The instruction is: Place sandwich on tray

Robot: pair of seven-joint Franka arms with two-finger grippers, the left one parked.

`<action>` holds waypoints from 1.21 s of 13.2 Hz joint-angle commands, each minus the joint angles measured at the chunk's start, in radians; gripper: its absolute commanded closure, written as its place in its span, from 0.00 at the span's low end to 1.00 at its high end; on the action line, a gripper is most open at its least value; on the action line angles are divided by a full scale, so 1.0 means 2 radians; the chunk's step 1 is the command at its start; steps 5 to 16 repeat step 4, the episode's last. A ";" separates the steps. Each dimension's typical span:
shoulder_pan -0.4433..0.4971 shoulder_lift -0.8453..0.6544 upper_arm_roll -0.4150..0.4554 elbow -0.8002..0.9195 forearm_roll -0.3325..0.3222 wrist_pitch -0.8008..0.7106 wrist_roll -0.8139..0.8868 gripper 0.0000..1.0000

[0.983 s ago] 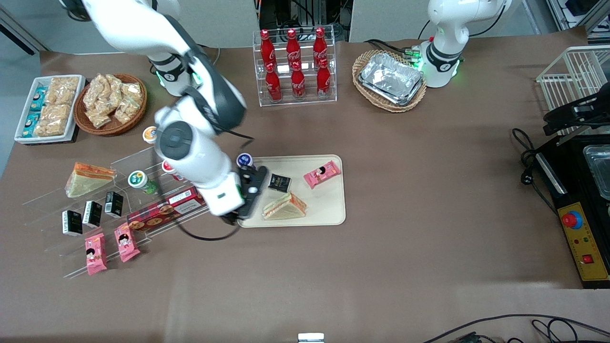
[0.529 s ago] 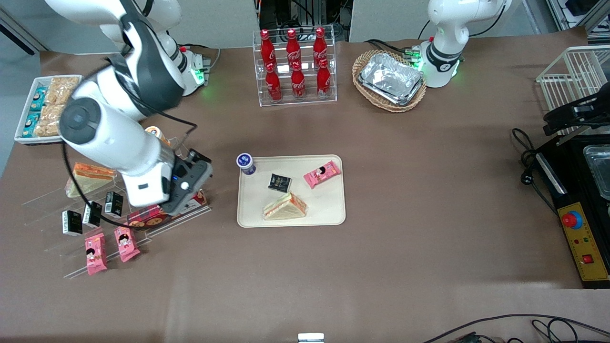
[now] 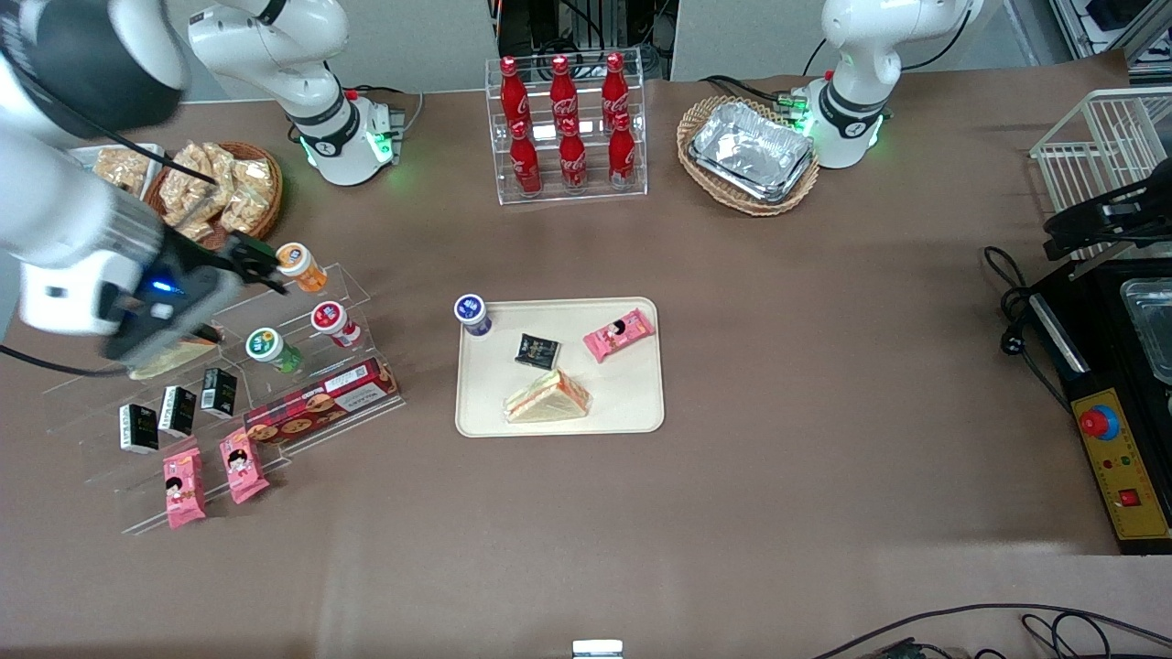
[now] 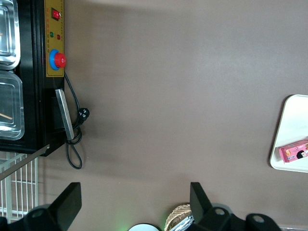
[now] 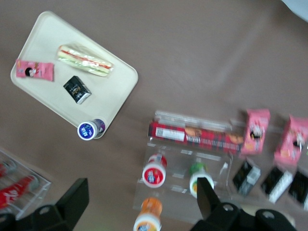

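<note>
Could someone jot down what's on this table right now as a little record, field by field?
sandwich: lying on the tray, near its edge closest to the front camera
tray: also holds a pink snack packet, a small black packet and a blue-lidded cup at one corner
gripper: open, holding nothing, up over the clear display rack, toward the working arm's end
task state: sandwich appears placed

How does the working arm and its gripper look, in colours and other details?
The arm has glossy white shells with dark grey joints and a thin black cable along it. Its base glows green. The gripper, above the clear shelf, is black with a small blue light; its black fingers are open.
</note>
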 commanded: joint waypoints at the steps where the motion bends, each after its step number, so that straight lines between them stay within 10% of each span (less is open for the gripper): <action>1: -0.016 -0.048 -0.022 -0.010 0.009 -0.040 0.058 0.00; 16: -0.018 -0.073 -0.058 -0.010 0.009 -0.068 0.080 0.00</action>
